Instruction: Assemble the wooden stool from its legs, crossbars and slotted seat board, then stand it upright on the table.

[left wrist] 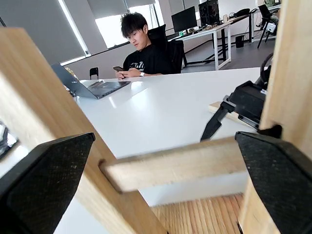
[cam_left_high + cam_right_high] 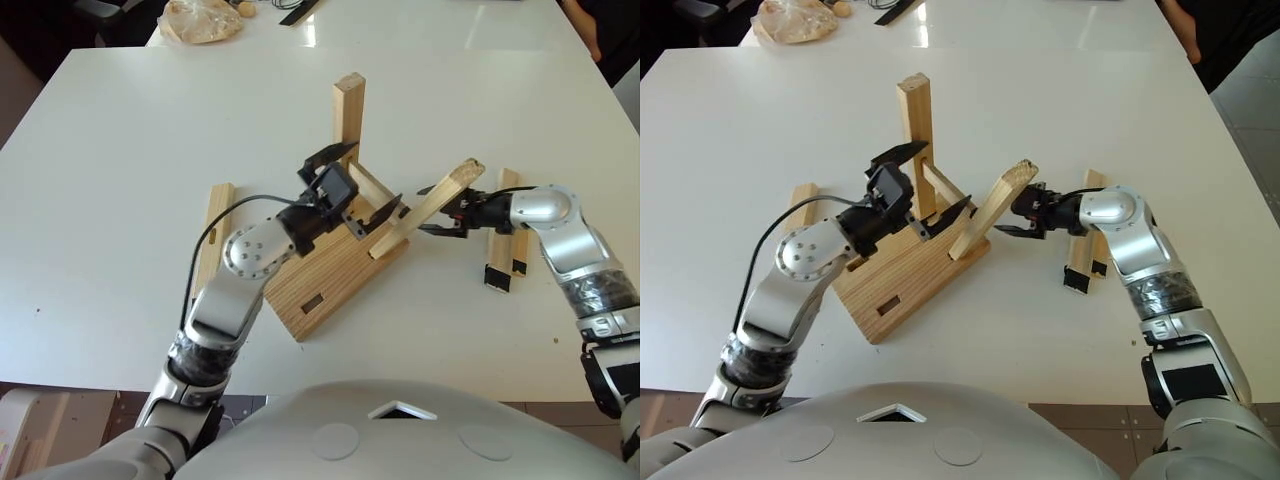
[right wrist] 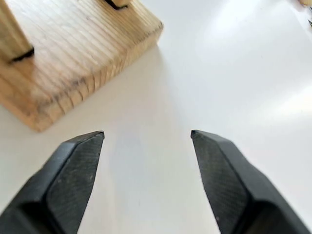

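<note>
my left gripper (image 1: pixel 163 173) is spread wide with a finger on either side of the crossbar (image 2: pixel 372 183), closed on nothing, so the bar just runs through the gap between the upright leg (image 2: pixel 348 112) and the tilted leg (image 2: pixel 440 195). my right gripper (image 3: pixel 146 156) is open too and holding nothing, with bare table (image 2: pixel 120 150) between its fingers and a corner of the seat board (image 2: pixel 325 275) ahead. the board lies flat in front of me. what matters is the tilted leg: it's just to the left of my right gripper, foot at the board's right edge and long axis leaning up and out to the right. i can't tell if i'm touching it. my right arm is nearer, so i'd judge it should push that leg upright while the left minds the crossbar. spare sticks (image 2: pixel 503 240) lie beyond my right wrist
</note>
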You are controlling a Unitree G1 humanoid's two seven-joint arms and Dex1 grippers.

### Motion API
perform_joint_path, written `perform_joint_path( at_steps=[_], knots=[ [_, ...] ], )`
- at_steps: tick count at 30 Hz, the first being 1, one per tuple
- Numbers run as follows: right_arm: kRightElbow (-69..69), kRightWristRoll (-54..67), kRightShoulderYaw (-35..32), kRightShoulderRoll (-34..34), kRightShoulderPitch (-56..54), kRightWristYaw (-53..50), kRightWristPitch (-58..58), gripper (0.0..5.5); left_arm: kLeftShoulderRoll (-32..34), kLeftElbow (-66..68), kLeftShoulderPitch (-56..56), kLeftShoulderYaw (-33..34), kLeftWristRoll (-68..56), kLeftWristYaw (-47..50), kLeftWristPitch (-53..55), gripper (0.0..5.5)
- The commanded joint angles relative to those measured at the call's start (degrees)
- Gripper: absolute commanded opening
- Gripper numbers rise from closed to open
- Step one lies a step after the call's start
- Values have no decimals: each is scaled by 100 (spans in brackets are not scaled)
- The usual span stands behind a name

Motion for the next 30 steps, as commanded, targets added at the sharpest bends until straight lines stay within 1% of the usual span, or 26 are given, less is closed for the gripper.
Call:
perform_joint_path(
  at_steps=[1, 3, 5, 6, 8, 10, 13, 16, 18, 22, 25, 30],
  knots=[
    [-650, 280, -392, -368, 834, 9, 253, 331, 698, -977, 440, 908, -1498, -816, 774, 535],
    [-1037, 427, -558, -456, 1246, -15, 420, 331, 1074, -1267, 454, 1673, -2575, -1126, 1247, 535],
    [-1575, 631, -742, -532, 1789, -3, 638, 331, 1442, -1090, 251, 2449, -3514, -1373, 1571, 535],
    [-1883, 781, -802, -560, 2049, 43, 761, 331, 1590, -864, 126, 2718, -3667, -1455, 1593, 535],
    [-2500, 1134, -794, -557, 2454, 151, 1074, 331, 1767, -172, -141, 2877, -3393, -1402, 1469, 535],
    [-3005, 1360, -601, -508, 2677, 197, 1388, 331, 1880, 658, -273, 2655, -2767, -1291, 1152, 535],
    [-3403, 1311, -118, -338, 2728, 130, 1706, 331, 2009, 1798, -252, 2019, -1491, -1202, 172, 535],
    [-3369, 1088, 266, -114, 2632, -83, 1841, 331, 1982, 3095, -520, 1120, 0, -1004, -1229, 535],
    [-3202, 902, 422, -27, 2447, -193, 1837, 331, 1912, 3615, -595, 689, 616, -950, -1956, 535],
    [-2767, 568, 618, 127, 1947, -364, 1861, 331, 1839, 3855, -451, 275, 1040, -1135, -2753, 535],
    [-2387, 281, 699, 329, 1594, -667, 1910, 331, 1845, 3747, -253, 153, 1056, -1328, -2837, 535],
    [-2080, 290, 506, 646, 1202, -1052, 2041, 331, 1704, 3539, -141, -89, 1217, -1342, -2794, 535]
  ],
)
